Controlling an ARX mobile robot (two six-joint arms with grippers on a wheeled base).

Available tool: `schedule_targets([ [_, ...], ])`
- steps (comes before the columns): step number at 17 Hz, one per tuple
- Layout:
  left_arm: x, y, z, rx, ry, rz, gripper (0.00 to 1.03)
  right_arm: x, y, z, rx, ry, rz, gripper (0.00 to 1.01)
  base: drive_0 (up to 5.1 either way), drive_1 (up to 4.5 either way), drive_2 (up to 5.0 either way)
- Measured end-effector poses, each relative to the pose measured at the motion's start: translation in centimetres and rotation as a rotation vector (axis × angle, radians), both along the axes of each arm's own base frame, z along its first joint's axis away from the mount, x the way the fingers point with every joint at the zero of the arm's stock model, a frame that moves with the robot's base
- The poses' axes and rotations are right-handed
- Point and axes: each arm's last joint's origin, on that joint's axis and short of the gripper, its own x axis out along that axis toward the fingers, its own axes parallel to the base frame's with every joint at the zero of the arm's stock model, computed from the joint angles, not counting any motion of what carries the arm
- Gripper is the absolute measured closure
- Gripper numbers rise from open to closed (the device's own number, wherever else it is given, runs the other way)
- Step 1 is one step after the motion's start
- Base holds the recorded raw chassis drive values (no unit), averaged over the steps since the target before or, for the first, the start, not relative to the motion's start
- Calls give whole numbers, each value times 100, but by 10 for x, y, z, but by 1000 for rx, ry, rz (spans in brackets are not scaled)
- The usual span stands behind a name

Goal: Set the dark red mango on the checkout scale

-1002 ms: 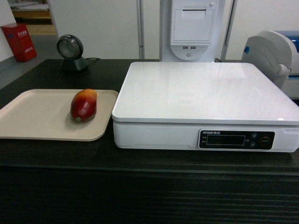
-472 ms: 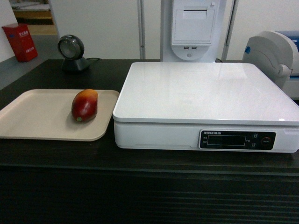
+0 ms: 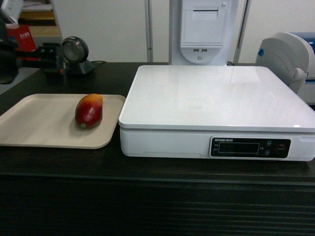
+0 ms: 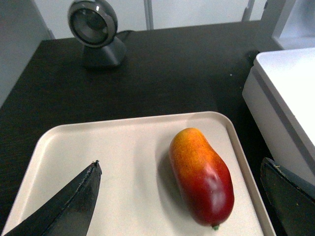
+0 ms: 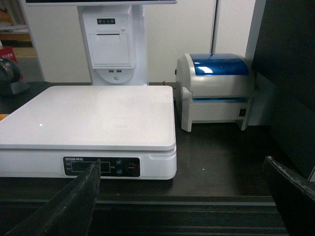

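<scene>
The dark red mango (image 3: 89, 111) lies on a beige tray (image 3: 34, 129), its orange-yellow end pointing away from me. To its right on the dark checkout (image 3: 147, 196) stands the white scale (image 3: 211, 96) with nothing on its platform. My left gripper (image 3: 55, 58) hovers above the tray's far left corner. In the left wrist view it (image 4: 180, 161) is open, and the mango (image 4: 202, 174) lies below, between its dark fingers (image 4: 74, 201). My right gripper (image 5: 182, 160) is open and holds nothing, low in front of the scale (image 5: 88, 113); the head view does not show it.
A round barcode scanner (image 3: 76, 54) stands behind the tray. A white receipt kiosk (image 3: 204, 29) rises behind the scale. A blue-lidded label printer (image 5: 216, 88) sits to the scale's right. A red box (image 3: 22, 37) is at the far left.
My left arm has come into the head view at the top left, above the tray's far corner. The mango and the scale have not moved.
</scene>
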Motion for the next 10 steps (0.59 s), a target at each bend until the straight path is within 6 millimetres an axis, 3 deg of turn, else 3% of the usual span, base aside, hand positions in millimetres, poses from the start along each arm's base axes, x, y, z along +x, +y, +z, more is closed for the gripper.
schedule_targets([
  [4,71,-7,-30,25,169,-28,5,0,0,0,0,0,0,3,0,0,0],
  [7,101,-6,-43,18,258,-28,5,0,0,0,0,0,0,3,0,0,0],
  [10,118,-7,-39,-14,315,-27,5,0,0,0,0,0,0,3,0,0,0],
])
